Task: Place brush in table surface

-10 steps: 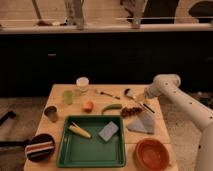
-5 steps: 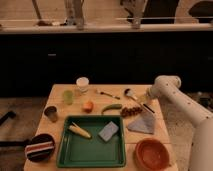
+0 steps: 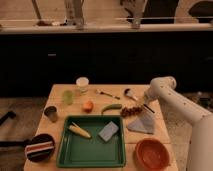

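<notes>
Little moved in last sec: my gripper [image 3: 148, 106], spread, hangs by brush [image 3: 131, 95] handle, tabletop [image 3: 75, 111] 3 o'clock. Brush lies flat; prob. not yet grasped, pickup next.

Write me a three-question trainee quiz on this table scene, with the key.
1. True or false: the brush lies inside the green tray.
2. Which lies in the tray beside the corn? A) sponge B) chilli C) orange bowl
3. Where is the end effector?
Key: 1 false, it lies on the table surface; 2 A; 3 at the table's right side, by the brush's handle end.
</notes>
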### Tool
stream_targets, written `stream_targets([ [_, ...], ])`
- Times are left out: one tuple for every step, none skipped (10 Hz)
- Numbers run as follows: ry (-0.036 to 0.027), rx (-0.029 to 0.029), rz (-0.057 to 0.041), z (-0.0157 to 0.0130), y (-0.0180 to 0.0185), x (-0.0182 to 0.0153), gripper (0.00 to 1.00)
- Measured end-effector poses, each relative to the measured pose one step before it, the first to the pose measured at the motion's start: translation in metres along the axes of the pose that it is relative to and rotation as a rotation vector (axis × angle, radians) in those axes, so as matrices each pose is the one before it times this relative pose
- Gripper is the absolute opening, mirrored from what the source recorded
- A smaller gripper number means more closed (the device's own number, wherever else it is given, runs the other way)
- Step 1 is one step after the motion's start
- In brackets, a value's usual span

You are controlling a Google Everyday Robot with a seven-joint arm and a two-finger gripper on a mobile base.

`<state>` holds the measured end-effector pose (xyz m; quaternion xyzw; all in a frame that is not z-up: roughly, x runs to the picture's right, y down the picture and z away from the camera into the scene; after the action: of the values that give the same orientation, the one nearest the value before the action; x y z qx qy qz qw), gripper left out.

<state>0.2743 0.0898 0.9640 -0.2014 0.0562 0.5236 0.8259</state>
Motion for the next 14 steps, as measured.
stream_targets([
  [0.00784,0.01188,-0.02095,0.0013,0.00419,-0.00048,0.8],
  [0.00385,0.00327,-0.01278,0.00091,0.00342,-0.00096,0.8],
  [0.00192,-0.00259,-0.00304,0.00129,0.0021,-0.00153,0.8],
  [0.00153,-0.00182,0.00147,0.00218,-0.00072,0.00091,0.8],
  [0.00674,-0.0038,0.00327,0.00129,-0.00224,0.00231,0.8],
  [0.00768,-0.00467,0.00453,0.00265,-0.00271,0.00154,0.8],
  [0.00535,-0.00373,0.00337,0.00313,-0.00188,0.00049,0.79],
  [0.00718,-0.00352,0.00173,0.00268,-0.00213,0.00111,0.75],
  [0.00255,-0.00167,0.00048,0.00113,-0.0009,0.00061,0.65],
  [0.00207,-0.0006,-0.00235,-0.00098,0.00097,0.00022,0.53],
  [0.00149,-0.00054,-0.00367,-0.00126,0.00147,-0.00084,0.43],
  [0.00065,-0.00019,-0.00231,-0.00106,0.00084,-0.00076,0.35],
  [-0.00118,0.00083,0.00008,-0.00292,-0.00038,-0.00061,0.24],
  [0.00071,-0.00022,0.00141,-0.00229,-0.00009,0.0004,0.14],
])
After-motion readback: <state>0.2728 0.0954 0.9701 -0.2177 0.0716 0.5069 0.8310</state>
